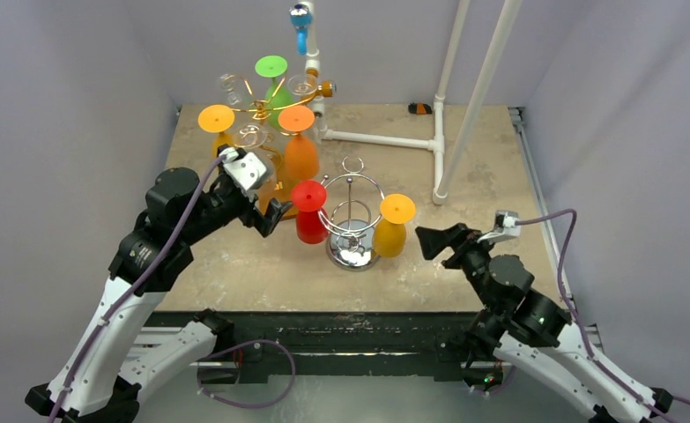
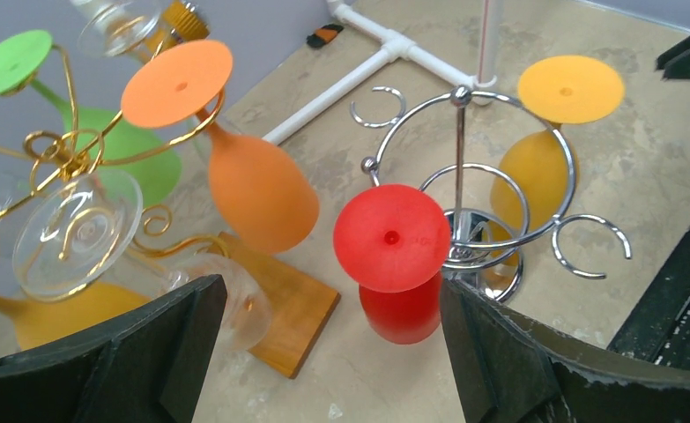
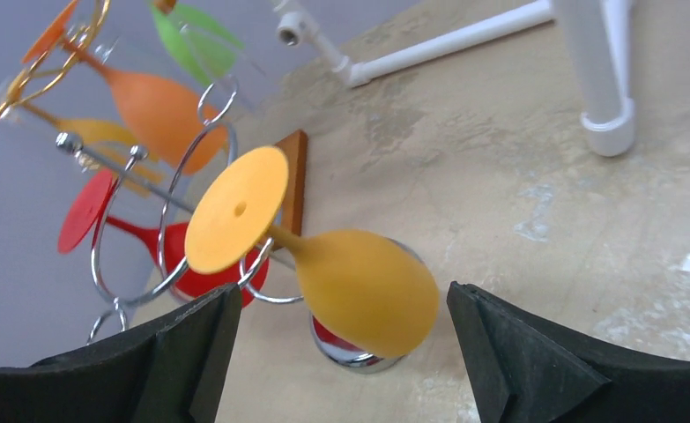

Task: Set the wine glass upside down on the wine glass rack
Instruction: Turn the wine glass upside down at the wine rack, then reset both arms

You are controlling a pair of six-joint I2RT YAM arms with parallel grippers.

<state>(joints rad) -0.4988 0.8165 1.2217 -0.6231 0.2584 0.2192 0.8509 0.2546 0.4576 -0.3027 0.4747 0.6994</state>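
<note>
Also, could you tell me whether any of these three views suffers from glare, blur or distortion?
Top view: even light, sharp, only small glints on the chrome rack. Left wrist view: red glass crisp, the clear glass mildly blurred. Right wrist view: strongly tilted, yellow glass slightly soft, no glare.

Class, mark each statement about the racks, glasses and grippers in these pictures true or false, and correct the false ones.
1. The red wine glass is upside down, foot uppermost. True.
2. The left gripper grips the red wine glass. False: its jaws are open and hold nothing.
3. The green wine glass hangs on the chrome rack. False: it hangs on the gold wire rack.
4. The yellow wine glass is at the chrome rack, on the side towards the right gripper. True.
</note>
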